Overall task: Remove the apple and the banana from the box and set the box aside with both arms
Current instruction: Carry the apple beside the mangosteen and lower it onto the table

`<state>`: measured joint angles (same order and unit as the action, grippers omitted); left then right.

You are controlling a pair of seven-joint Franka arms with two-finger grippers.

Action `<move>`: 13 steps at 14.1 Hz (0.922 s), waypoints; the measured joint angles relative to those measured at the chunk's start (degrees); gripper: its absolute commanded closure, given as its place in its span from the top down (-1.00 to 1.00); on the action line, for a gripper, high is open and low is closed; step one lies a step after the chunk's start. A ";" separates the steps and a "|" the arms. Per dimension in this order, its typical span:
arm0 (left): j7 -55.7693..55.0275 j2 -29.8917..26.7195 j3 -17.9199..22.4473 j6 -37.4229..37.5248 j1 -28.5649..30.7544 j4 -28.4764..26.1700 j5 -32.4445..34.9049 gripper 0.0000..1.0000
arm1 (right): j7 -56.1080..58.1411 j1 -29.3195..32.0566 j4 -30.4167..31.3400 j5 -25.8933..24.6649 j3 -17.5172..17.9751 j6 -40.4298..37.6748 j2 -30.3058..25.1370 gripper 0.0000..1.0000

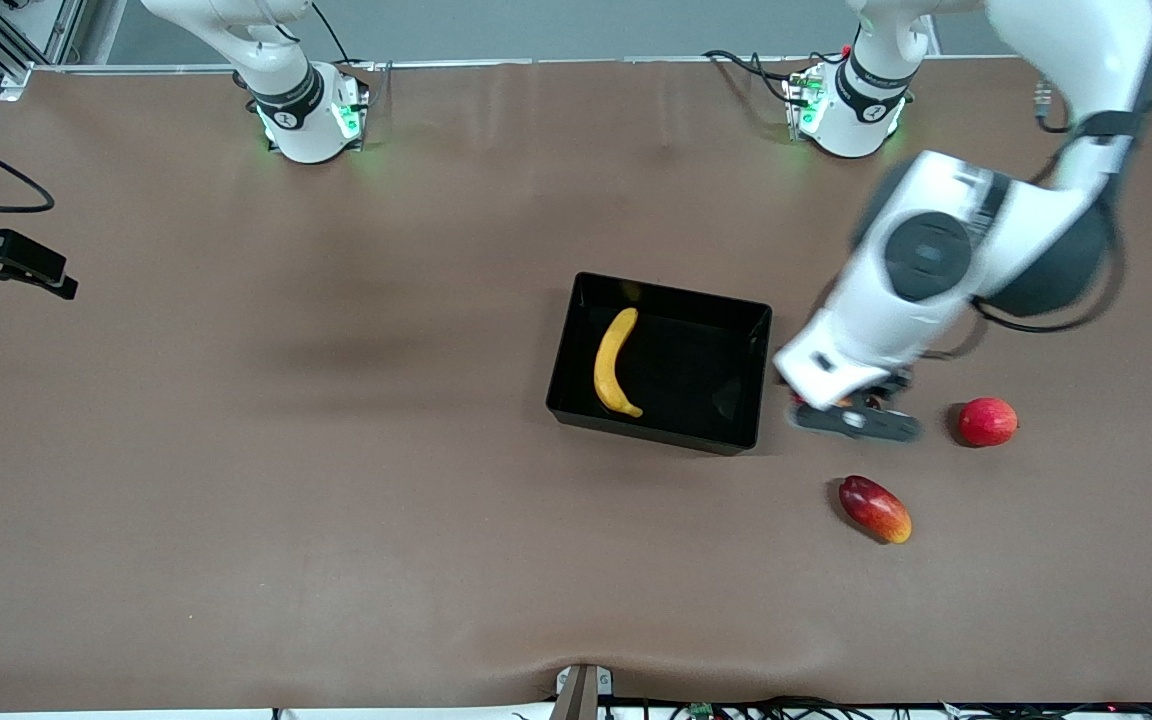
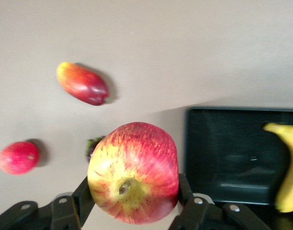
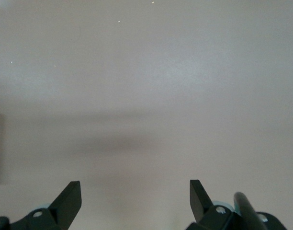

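Left gripper (image 2: 133,201) is up in the air over the bench (image 1: 336,500) just beside the tray's wall at the left arm's end, jaws clamped on the apple (image 2: 133,172), a red one with yellow streaks, stem dimple facing the wrist camera. In the front view the apple is hidden under the wrist, only the left gripper (image 1: 854,420) showing there. The black tray (image 1: 726,440) sits mid-bench, long sides running between the two arms' ends, slightly skewed. The banana (image 1: 615,362) lies inside it, against the wall toward the right arm's end; its long axis runs from the bases' side toward the front camera, one tip up near the wall on the bases' side, the other hooking toward the tray's middle. A plain pinkish-red round fruit (image 1: 987,421) rests on the bench toward the left arm's end, near the left gripper but apart from it. The oval mango (image 1: 874,508) lies nearer the front camera than that fruit, long axis diagonal, yellow-orange end pointing toward the camera. Right gripper (image 3: 135,196) waits over bare bench, jaws wide and holding nothing.
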<state>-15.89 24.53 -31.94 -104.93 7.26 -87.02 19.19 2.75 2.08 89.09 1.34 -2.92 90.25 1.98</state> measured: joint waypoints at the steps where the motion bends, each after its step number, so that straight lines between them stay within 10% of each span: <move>1: 3.18 0.09 0.07 0.04 2.60 -0.06 -0.09 -1.00 | 0.00 0.00 -0.01 0.00 0.01 0.00 0.00 1.00; 13: 12.00 6.95 0.43 -4.43 14.89 -0.28 3.95 -1.00 | 0.00 0.01 -0.02 0.00 -0.02 0.00 0.03 1.00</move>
<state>-3.89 31.48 -31.52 -109.35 22.15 -87.30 23.15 2.75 2.09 89.07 1.33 -2.94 90.25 2.00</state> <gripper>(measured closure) 0.295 0.000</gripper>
